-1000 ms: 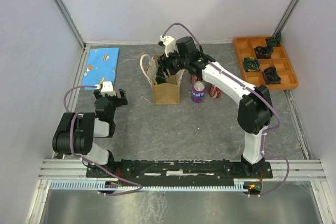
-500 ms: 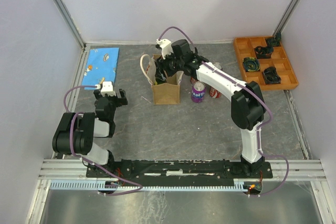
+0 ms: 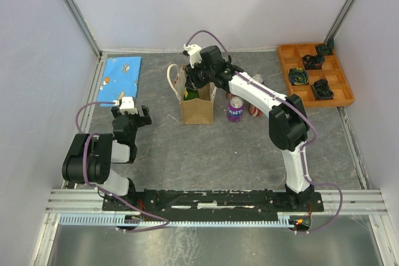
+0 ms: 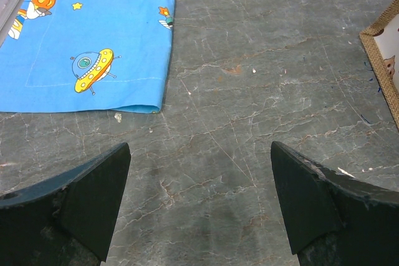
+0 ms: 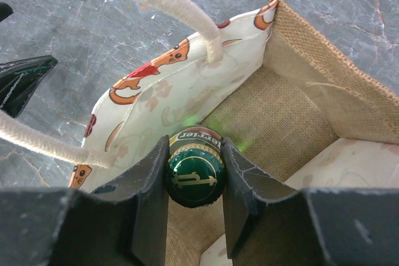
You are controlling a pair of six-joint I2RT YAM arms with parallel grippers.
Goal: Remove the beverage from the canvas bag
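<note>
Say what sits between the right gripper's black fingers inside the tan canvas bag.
A green-capped bottle, standing in the bag, both fingers against its cap; right wrist view.

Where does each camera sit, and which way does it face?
Top external: high behind the robot, looking down on table, bag, left arm, right arm.
Left wrist: on left arm, facing down at table and blue cloth; open left gripper shows.
Right wrist: looks into the bag; right gripper clamps a green bottle.
Shared: top and right wrist both show the bag.
</note>
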